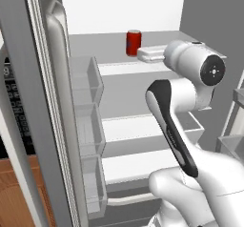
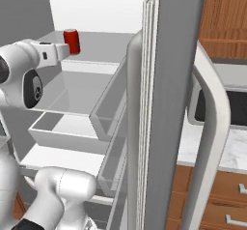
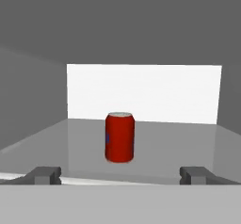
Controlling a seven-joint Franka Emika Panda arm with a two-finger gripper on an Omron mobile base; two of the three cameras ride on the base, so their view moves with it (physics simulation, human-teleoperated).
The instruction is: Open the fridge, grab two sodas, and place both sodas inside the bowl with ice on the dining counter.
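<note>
The fridge (image 1: 128, 126) stands open, its grey door (image 2: 164, 103) swung wide and its white shelves almost bare. One red soda (image 1: 134, 43) with a silver top stands upright on the top shelf, toward the front. My gripper (image 3: 120, 175) points straight at this soda (image 3: 119, 137) from a short way in front, open, with nothing between its dark fingertips (image 3: 44, 173). From the right side, the white hand (image 2: 58, 51) sits just left of and below the soda (image 2: 72, 41), apart from it. The bowl, the ice and the dining counter are out of view.
Clear door bins (image 1: 88, 83) line the open left door. The right door carries a long white handle (image 2: 212, 127). A black microwave (image 2: 217, 108) sits on a marble counter (image 2: 226, 149) over wooden drawers (image 2: 212, 195). My own elbow (image 1: 171, 126) crosses the lower shelves.
</note>
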